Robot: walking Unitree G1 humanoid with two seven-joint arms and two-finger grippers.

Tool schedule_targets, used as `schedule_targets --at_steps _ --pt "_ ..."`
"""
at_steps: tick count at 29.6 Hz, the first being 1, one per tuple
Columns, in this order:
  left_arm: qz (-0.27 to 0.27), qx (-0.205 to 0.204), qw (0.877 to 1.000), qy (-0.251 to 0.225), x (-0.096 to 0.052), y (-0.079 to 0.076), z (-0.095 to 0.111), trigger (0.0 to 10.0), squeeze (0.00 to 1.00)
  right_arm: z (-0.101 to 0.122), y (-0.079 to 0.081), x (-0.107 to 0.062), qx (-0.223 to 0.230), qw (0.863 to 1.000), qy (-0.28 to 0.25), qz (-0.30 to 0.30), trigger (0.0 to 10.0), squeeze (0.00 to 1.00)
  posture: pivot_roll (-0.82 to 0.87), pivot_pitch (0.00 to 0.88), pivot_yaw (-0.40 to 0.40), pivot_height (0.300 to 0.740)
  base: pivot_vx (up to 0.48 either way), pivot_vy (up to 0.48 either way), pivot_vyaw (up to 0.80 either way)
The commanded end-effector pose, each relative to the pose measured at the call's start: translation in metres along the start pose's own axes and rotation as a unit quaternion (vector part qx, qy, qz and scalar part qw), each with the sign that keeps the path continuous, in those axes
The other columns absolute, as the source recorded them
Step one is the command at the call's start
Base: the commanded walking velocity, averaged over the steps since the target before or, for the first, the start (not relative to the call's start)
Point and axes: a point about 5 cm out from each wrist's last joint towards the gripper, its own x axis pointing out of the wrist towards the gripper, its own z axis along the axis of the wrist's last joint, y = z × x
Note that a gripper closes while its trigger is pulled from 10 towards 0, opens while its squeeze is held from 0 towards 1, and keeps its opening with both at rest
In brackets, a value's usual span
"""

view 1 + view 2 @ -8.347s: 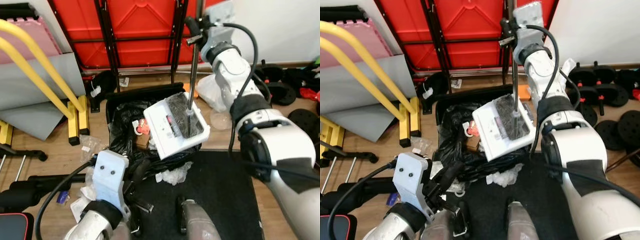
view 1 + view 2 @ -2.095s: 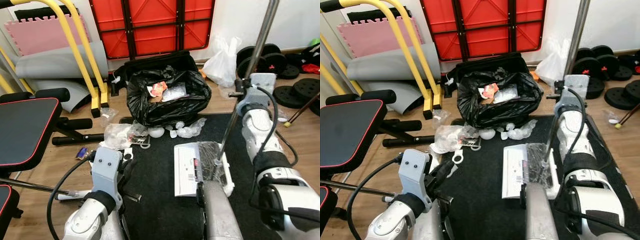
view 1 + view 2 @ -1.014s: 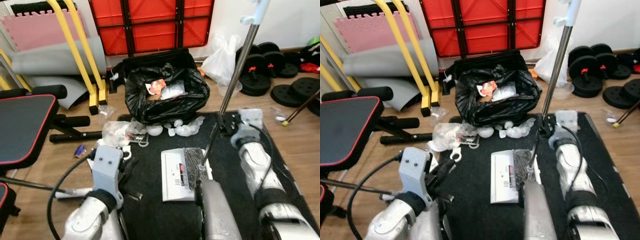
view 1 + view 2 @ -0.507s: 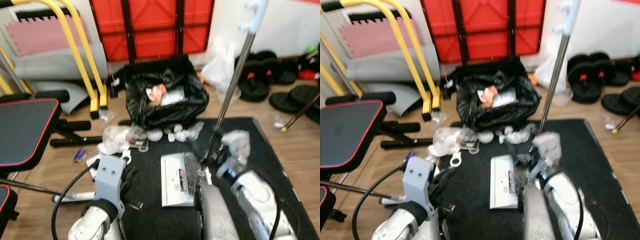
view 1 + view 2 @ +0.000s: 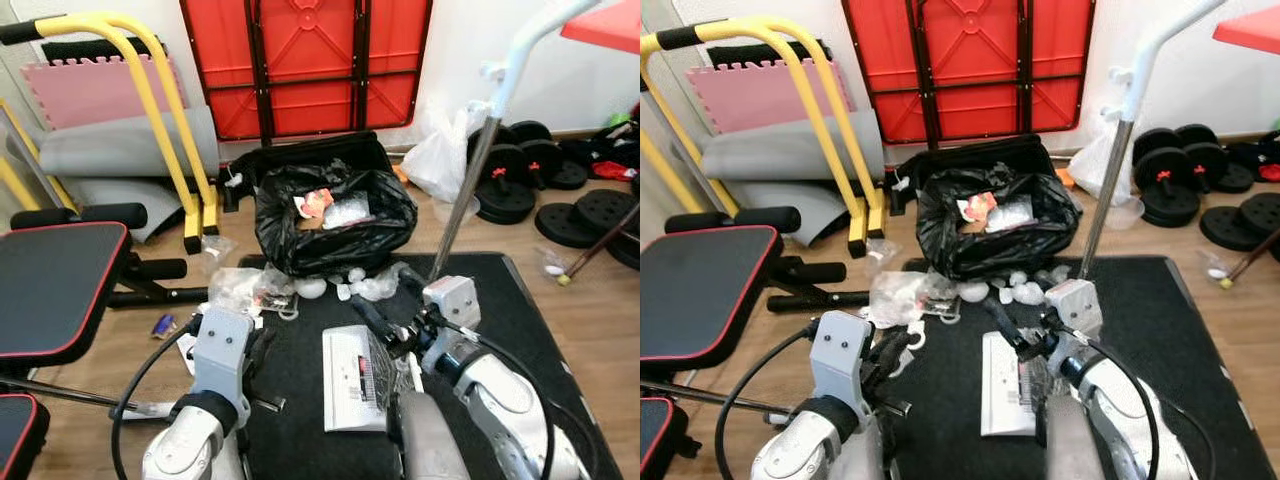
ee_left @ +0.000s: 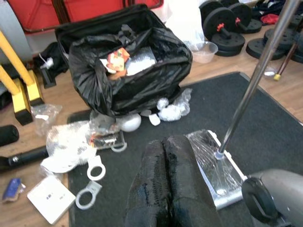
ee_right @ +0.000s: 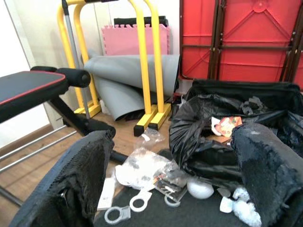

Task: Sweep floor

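Observation:
A white dustpan (image 5: 352,378) lies flat on the black floor mat (image 5: 500,300), some clear plastic in it. Its long metal pole (image 5: 458,212) rises slanted to a white top. My right gripper (image 5: 384,302) hovers just left of the pole's lower end, open and holding nothing. In the right wrist view its fingers (image 7: 85,179) stand wide apart. My left gripper (image 6: 165,147) is shut and empty, low over the mat's left edge. Beyond the mat stands a black trash bag (image 5: 335,215) with litter inside. Crumpled plastic (image 5: 238,288) and white scraps (image 5: 372,286) lie in front of it.
A black bench with red trim (image 5: 55,285) is at the left, a yellow frame (image 5: 150,110) behind it. A red folded table (image 5: 305,60) leans on the back wall. Weight plates (image 5: 570,215) and a white plastic bag (image 5: 440,160) sit at the right.
The dustpan, earlier tipped over the trash bag, now lies on the mat. My right gripper has let go of the pole and dropped low beside it. The camera has shifted a little.

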Motion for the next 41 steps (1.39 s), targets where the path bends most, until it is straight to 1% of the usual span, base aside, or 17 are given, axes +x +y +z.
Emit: schedule_targets --at_steps 1,8,10,11,13,14,17,20,22,23,26,29,33,35,36,40,41 --pt "0.054 0.007 0.998 0.01 0.0 0.008 -0.005 10.0 0.0 0.0 0.004 0.002 0.006 1.0 0.004 0.008 10.0 0.0 -0.09 0.0 -0.013 0.555 0.0 0.0 0.0" --pt "0.063 0.007 0.998 0.005 0.002 0.011 -0.004 10.0 0.0 0.001 0.003 0.002 0.009 1.0 0.008 0.006 10.0 0.0 -0.09 0.0 -0.015 0.575 0.0 0.0 0.0" --pt "0.085 0.006 0.996 0.004 0.003 0.018 -0.003 10.0 0.0 0.001 -0.001 0.003 0.01 1.0 0.009 -0.002 10.0 0.0 -0.09 0.0 -0.014 0.585 0.0 0.0 0.0" --pt "0.085 0.006 0.996 0.004 0.003 0.018 -0.003 10.0 0.0 0.001 -0.001 0.003 0.01 1.0 0.009 -0.002 10.0 0.0 -0.09 0.0 -0.014 0.585 0.0 0.0 0.0" --pt "0.105 0.006 0.994 0.006 0.003 0.025 -0.003 10.0 0.0 0.001 -0.007 0.003 0.008 1.0 0.013 -0.015 10.0 0.0 -0.09 0.0 -0.011 0.595 0.0 0.0 0.0" --pt "0.105 0.006 0.994 0.006 0.003 0.025 -0.003 10.0 0.0 0.001 -0.007 0.003 0.008 1.0 0.013 -0.015 10.0 0.0 -0.09 0.0 -0.011 0.595 0.0 0.0 0.0" --pt "0.134 0.007 0.991 0.016 0.001 0.038 -0.007 10.0 0.0 -0.003 -0.021 0.0 -0.002 0.999 0.028 -0.038 10.0 0.0 -0.09 0.0 -0.006 0.61 0.0 0.0 0.0" --pt "0.143 0.004 0.989 0.022 0.001 0.042 -0.009 10.0 0.0 -0.004 -0.025 -0.001 -0.004 0.999 0.031 -0.044 10.0 0.0 -0.09 0.0 -0.006 0.615 0.0 0.0 0.0" --pt "0.163 -0.01 0.986 0.025 -0.001 0.053 -0.012 10.0 0.0 -0.006 -0.03 -0.003 -0.004 0.998 0.037 -0.053 10.0 0.0 -0.1 0.0 -0.003 0.625 -0.48 0.0 0.0" --pt "0.163 -0.01 0.986 0.025 -0.001 0.053 -0.012 10.0 0.0 -0.006 -0.03 -0.003 -0.004 0.998 0.037 -0.053 10.0 0.0 -0.1 0.0 -0.003 0.625 -0.48 0.0 0.0" --pt "0.182 -0.021 0.982 0.036 -0.003 0.065 -0.018 10.0 0.0 -0.01 -0.037 -0.006 -0.007 0.996 0.049 -0.067 10.0 0.0 -0.1 0.0 -0.002 0.64 0.0 0.0 0.0" --pt "0.188 -0.027 0.981 0.038 -0.004 0.069 -0.021 10.0 0.0 -0.013 -0.042 -0.007 -0.006 0.995 0.057 -0.078 10.0 0.0 -0.1 0.0 -0.002 0.65 0.0 0.0 0.0" --pt "0.214 -0.043 0.974 0.058 -0.008 0.083 -0.034 10.0 0.0 -0.025 -0.057 -0.013 -0.001 0.99 0.085 -0.109 10.0 0.0 -0.1 0.0 -0.005 0.675 0.0 0.0 0.0" --pt "0.219 -0.041 0.973 0.063 -0.009 0.085 -0.037 10.0 0.0 -0.028 -0.06 -0.014 -0.001 0.989 0.09 -0.114 10.0 0.0 -0.1 0.0 -0.005 0.68 0.0 0.0 0.0" --pt "0.226 -0.036 0.97 0.079 -0.012 0.092 -0.047 10.0 0.0 -0.034 -0.067 -0.018 0.001 0.986 0.106 -0.129 10.0 0.0 -0.1 0.0 -0.006 0.69 0.0 0.0 0.0" --pt "0.231 -0.034 0.967 0.098 -0.015 0.099 -0.058 10.0 0.0 -0.041 -0.075 -0.021 0.006 0.982 0.121 -0.146 10.0 0.0 -0.1 0.0 -0.006 0.7 0.0 0.0 0.0" --pt "0.239 -0.04 0.963 0.121 -0.019 0.107 -0.073 10.0 0.0 -0.05 -0.083 -0.026 0.016 0.976 0.138 -0.165 10.0 0.0 -0.1 0.0 -0.003 0.71 0.0 0.0 0.0"
